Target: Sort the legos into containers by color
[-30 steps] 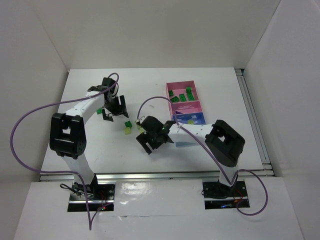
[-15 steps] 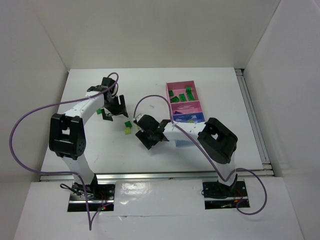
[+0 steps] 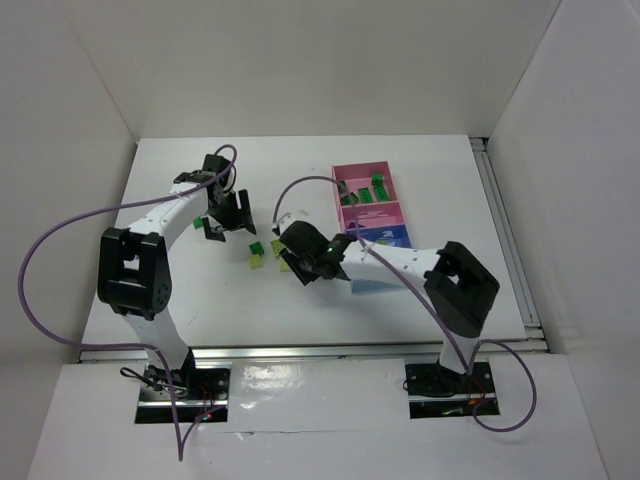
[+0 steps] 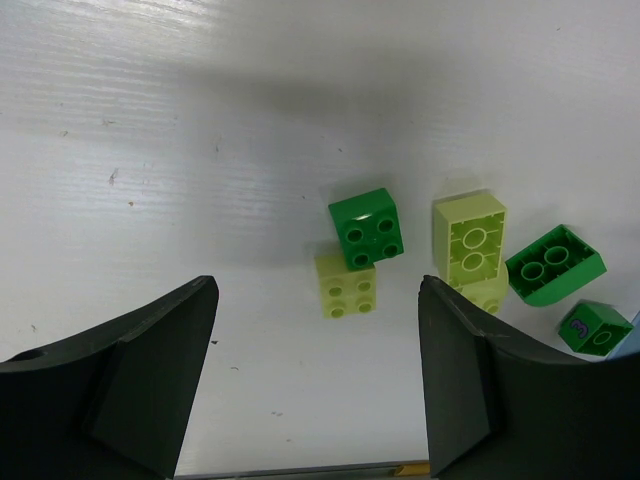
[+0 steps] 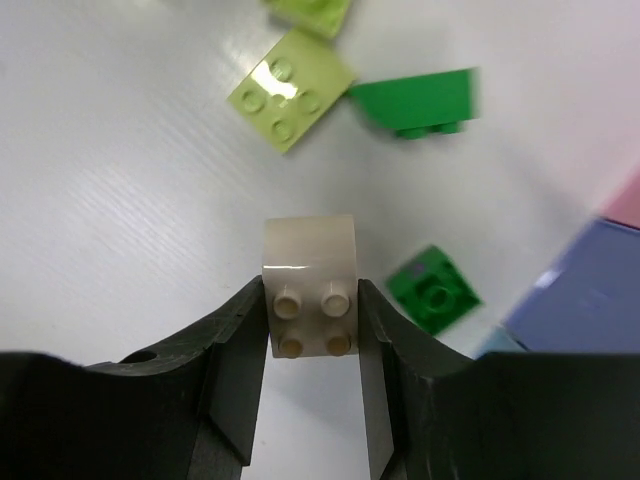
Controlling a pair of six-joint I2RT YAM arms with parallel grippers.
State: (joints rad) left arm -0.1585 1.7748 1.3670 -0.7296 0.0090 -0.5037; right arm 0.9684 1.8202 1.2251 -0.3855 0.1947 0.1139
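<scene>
Above the surface (image 3: 300, 165), your right gripper (image 5: 310, 305) has its jaws clenched on the cream brick (image 5: 308, 255), mid-table, just left of the containers (image 3: 362, 165). Keep it lifted, clear of the green bricks (image 5: 432, 290) beside it. The left gripper (image 4: 312, 335) hovers with its jaws released. The far pink bin (image 3: 336, 185) holds dark green bricks (image 3: 365, 195). What the nearer bins hold is unclear.

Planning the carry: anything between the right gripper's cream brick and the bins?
One loose dark green brick lies on the table between the cream brick, held by the right gripper, and the blue bin. A lifted carry probably clears it.
</scene>
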